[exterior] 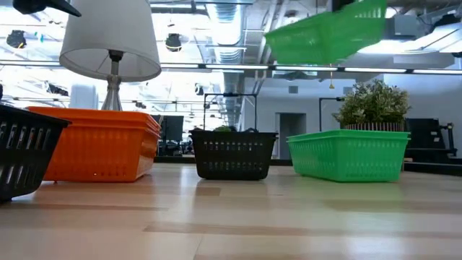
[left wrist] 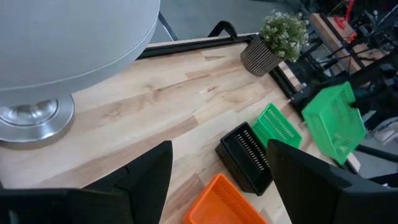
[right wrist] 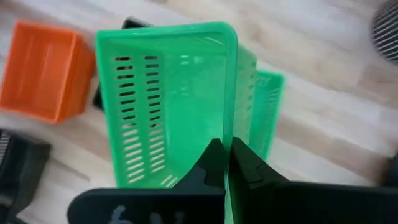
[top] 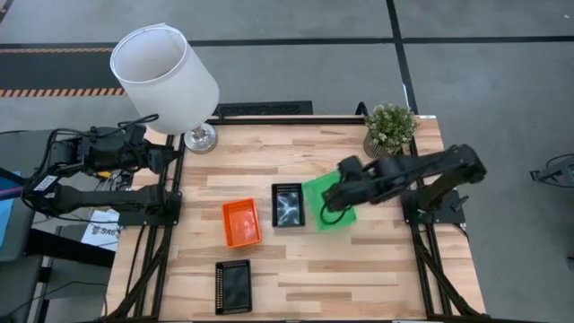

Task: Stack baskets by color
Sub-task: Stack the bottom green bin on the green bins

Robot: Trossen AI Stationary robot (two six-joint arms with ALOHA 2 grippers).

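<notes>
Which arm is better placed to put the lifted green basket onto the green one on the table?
The right. Its gripper holds the lifted green basket above the green basket on the table; the left gripper waits beside the lamp.

No whole words, numbers or brand names can be read on anything here. A white paper (top: 101,231) lies under the left arm beside the worktop (top: 296,278), and it carries some print, but it is too small to read in full.
</notes>
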